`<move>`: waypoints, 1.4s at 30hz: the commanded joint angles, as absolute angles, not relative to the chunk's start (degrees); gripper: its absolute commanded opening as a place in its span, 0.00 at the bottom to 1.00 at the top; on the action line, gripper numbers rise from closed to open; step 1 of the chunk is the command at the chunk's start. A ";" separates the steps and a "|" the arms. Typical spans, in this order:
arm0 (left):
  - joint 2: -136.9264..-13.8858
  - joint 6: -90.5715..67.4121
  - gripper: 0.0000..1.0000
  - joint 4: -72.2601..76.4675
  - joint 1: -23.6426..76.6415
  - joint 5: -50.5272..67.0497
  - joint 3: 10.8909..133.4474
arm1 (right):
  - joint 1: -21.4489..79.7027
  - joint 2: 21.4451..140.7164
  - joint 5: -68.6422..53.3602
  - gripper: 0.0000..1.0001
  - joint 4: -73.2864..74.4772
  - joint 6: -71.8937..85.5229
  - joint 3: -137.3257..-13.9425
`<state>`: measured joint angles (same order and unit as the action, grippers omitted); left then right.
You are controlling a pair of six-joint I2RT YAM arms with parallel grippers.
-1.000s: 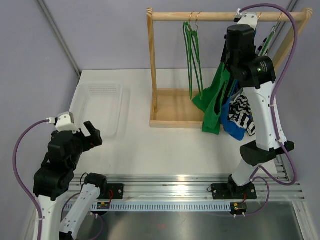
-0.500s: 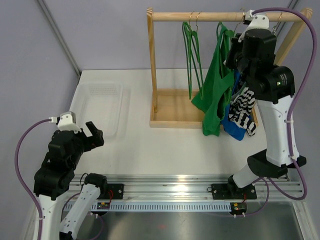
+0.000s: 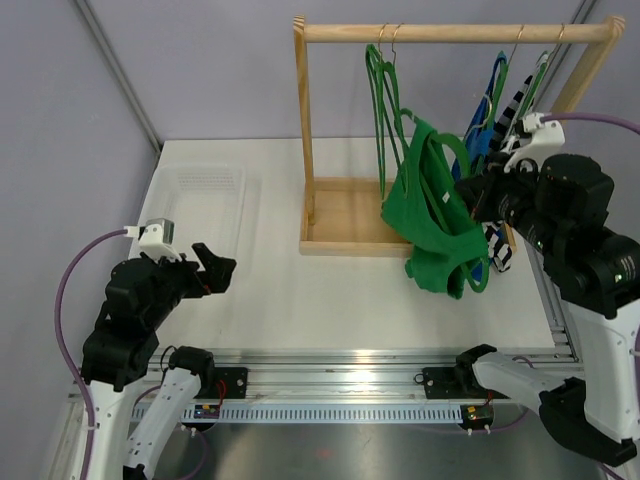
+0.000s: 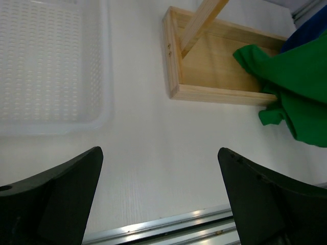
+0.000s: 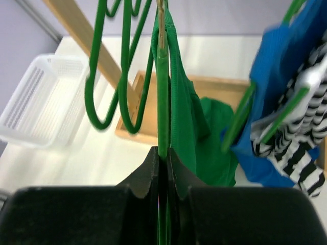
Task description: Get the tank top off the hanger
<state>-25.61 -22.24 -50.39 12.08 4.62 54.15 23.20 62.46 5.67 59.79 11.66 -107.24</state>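
Note:
The green tank top [image 3: 430, 215] hangs on a green hanger [image 3: 478, 268] that is off the rod, in the air in front of the wooden rack [image 3: 450, 32]. My right gripper [image 3: 468, 190] is shut on the hanger [image 5: 162, 92] below its hook; the top [image 5: 184, 117] drapes just left of the fingers. In the right wrist view the gripper [image 5: 163, 153] pinches the hanger's green bar. My left gripper [image 3: 215, 270] is open and empty above the table, left of the rack; in its own view [image 4: 161, 194] the top [image 4: 296, 97] shows at far right.
Two empty green hangers [image 3: 385, 110] hang on the rod. A blue garment [image 3: 485, 140] and a striped one [image 5: 301, 148] hang at the right end. The rack's wooden base [image 3: 345, 215] sits mid-table. A clear plastic basket [image 3: 205, 215] lies at the left.
My right arm has pulled the hanger with the green tank top off the rod, toward the near edge. My left gripper has shifted forward and to the right.

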 commanded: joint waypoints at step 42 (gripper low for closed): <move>-56.86 -26.98 0.84 -12.93 61.52 -16.61 49.48 | 23.12 33.22 -40.34 0.00 35.51 28.13 -46.41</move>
<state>-55.70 -28.71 -19.75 60.58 -13.08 46.68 23.20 33.85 -37.67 38.37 27.31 -46.63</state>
